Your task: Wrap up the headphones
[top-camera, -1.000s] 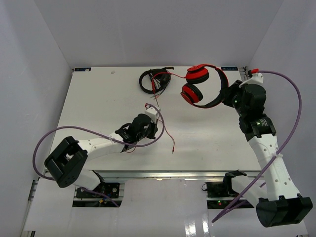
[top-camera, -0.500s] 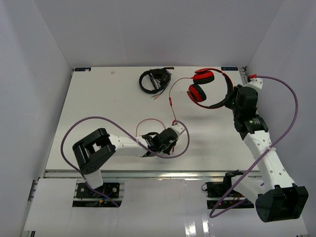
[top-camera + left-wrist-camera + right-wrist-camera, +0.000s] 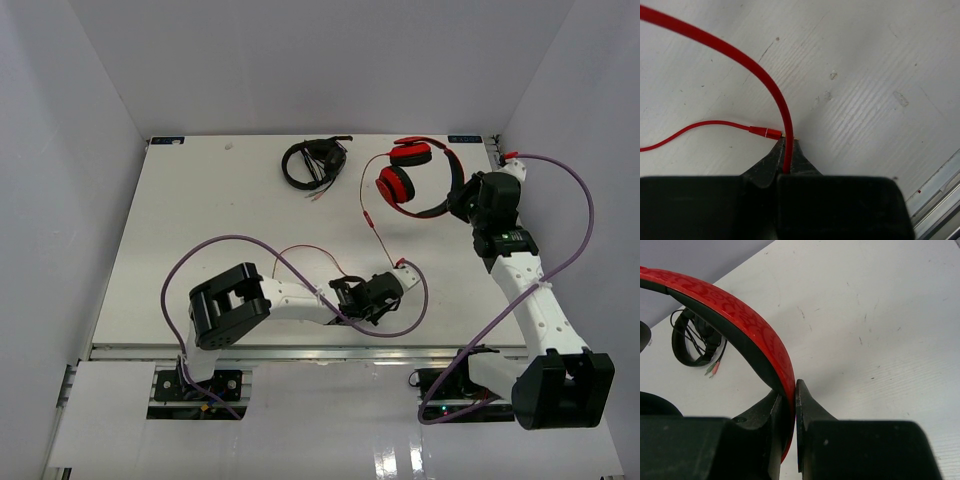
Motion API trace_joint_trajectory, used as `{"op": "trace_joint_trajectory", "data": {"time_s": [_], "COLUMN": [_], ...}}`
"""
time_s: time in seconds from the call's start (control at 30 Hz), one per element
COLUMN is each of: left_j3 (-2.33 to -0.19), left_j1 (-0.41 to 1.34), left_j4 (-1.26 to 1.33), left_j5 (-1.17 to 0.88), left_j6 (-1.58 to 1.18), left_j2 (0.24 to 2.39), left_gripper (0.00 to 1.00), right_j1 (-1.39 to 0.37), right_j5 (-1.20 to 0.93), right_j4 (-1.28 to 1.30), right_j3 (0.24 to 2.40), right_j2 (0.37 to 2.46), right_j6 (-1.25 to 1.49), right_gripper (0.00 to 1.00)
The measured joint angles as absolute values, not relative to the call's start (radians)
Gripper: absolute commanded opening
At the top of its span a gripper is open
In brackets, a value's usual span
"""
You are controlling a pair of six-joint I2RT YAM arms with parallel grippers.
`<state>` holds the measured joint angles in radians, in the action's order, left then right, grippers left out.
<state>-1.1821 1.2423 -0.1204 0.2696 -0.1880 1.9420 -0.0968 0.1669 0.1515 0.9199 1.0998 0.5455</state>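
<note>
The red headphones [image 3: 405, 178] are at the back right of the table, earcups to the left. My right gripper [image 3: 460, 198] is shut on the red, black-lined headband [image 3: 747, 332]. The thin red cable [image 3: 362, 200] runs from the earcups down to my left gripper [image 3: 402, 268] near the front middle. In the left wrist view my left gripper [image 3: 786, 145] is shut on the cable [image 3: 767, 82]; the cable's plug end [image 3: 765, 132] lies on the table just beyond the fingertips. A slack loop of cable [image 3: 305, 250] trails to the left.
All-black headphones [image 3: 312, 163] with a bundled cable lie at the back middle and also show in the right wrist view [image 3: 695, 337]. The left arm's purple hose [image 3: 260, 250] loops over the front of the white table [image 3: 200, 220]. The table's front edge [image 3: 940, 195] is near my left gripper.
My left gripper has moved right along the front of the table, pulling the red cable with it. The right gripper has turned the headphones slightly and stayed at the back right.
</note>
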Motion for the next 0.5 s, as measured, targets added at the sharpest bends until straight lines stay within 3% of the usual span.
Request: {"op": "trace_joint_trajectory", "data": {"time_s": [0.5], "left_j3": [-1.291], "left_j1": [1.343], "left_j4": [-0.114], "left_j5": [0.268], "left_j6": [-0.156], "left_j2": [2.028], "left_gripper": [0.0], "right_j1": [-0.033], "right_j5": [-0.048], "right_j4": [0.138], "right_j3": [0.939], "right_j2": [1.201], "right_j6": [0.703], "right_gripper": [0.08]}}
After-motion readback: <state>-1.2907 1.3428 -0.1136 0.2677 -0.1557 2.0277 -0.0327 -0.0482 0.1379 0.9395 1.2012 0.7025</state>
